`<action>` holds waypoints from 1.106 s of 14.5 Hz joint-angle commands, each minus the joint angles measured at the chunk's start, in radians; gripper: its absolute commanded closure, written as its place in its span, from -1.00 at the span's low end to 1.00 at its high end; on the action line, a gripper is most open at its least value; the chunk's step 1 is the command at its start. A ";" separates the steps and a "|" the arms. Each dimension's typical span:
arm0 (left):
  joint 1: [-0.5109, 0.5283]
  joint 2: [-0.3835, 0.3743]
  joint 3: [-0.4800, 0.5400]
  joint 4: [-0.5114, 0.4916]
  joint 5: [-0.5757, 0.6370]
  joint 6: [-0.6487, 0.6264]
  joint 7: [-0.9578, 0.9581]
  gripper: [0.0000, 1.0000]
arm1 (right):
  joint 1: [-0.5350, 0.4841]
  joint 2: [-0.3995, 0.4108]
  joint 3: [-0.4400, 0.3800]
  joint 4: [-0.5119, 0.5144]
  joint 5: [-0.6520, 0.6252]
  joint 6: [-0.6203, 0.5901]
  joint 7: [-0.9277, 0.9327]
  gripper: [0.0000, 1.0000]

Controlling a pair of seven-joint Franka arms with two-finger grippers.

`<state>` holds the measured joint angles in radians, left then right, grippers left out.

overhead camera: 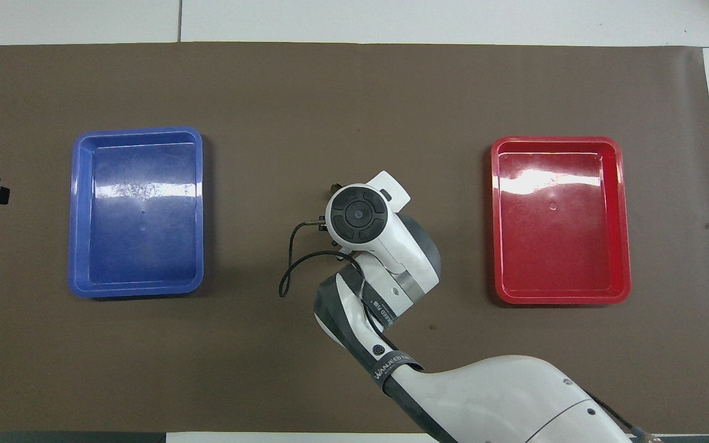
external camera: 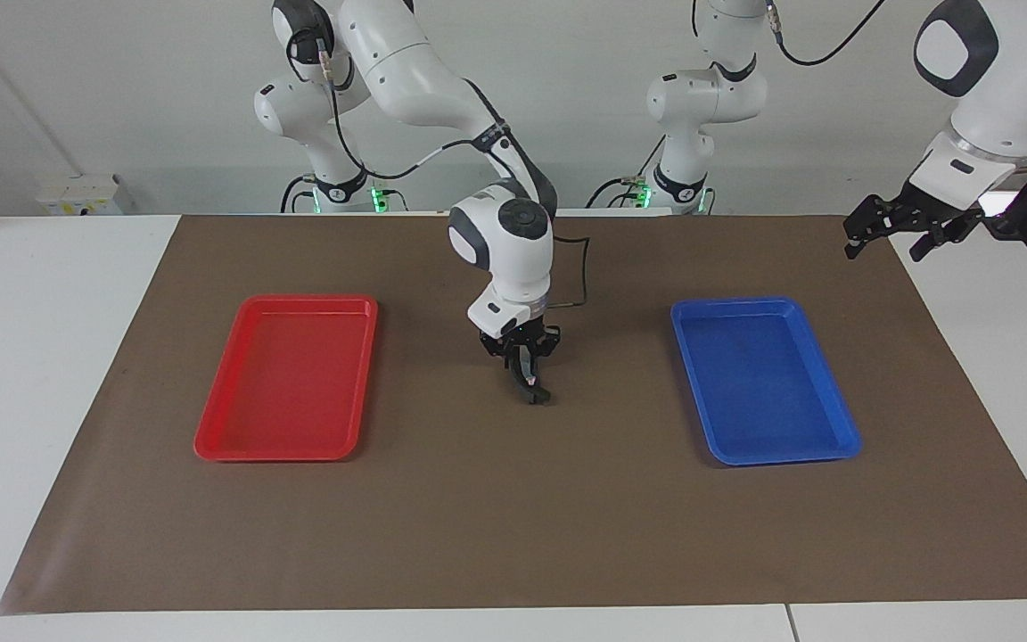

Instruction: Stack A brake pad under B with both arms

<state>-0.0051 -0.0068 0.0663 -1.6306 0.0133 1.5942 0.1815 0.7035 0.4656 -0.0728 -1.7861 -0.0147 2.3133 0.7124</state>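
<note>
I read this as the first step: placing or picking the lower piece of the stack at the middle of the brown paper-covered worktop (external camera: 513,526). The right tool (external camera: 531,385) is down at the worktop, between the shallow red plastic tray (external camera: 286,301) and the shallow blue plastic tray (external camera: 736,303). At its tips I see a small dark lump lying on the brown sheet. I take it to be the short dark grey A brake pad (external camera: 541,397). I cannot tell whether the tool is clamped on it or merely touching it. From overhead the arm's wrist covers the spot entirely.

The long crescent-shaped B piece shows in neither view and both trays are bare, so I cannot say where it is.

The left tool (external camera: 886,242) waits raised over the edge of the sheet at the left arm's end of the worktop. Its jaws are spread and hold nothing.

My judgement of what comes next is that the short pad must lie flat and free at the centre. The right arm should then lift clear, so that the crescent can be brought down on top of it.

As for heading, so little of the pad shows that I cannot read its long axis or which way it points. I would want it flat, and squared with the crescent's length before stacking.
</note>
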 commanded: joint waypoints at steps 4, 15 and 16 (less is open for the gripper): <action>0.002 -0.015 -0.003 -0.006 0.014 -0.010 -0.027 -1.00 | -0.013 -0.010 0.005 -0.013 0.005 0.017 0.002 0.61; 0.011 -0.015 0.000 -0.006 0.014 -0.011 -0.027 -1.00 | 0.002 -0.033 -0.004 -0.001 -0.010 0.003 0.027 -1.00; 0.011 -0.015 0.000 -0.006 0.014 -0.011 -0.027 -1.00 | -0.012 -0.060 -0.008 0.001 -0.011 -0.011 0.027 -1.00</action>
<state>0.0004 -0.0068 0.0709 -1.6306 0.0133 1.5942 0.1658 0.7149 0.4575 -0.0778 -1.7787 -0.0159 2.3285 0.7235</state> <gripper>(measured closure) 0.000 0.000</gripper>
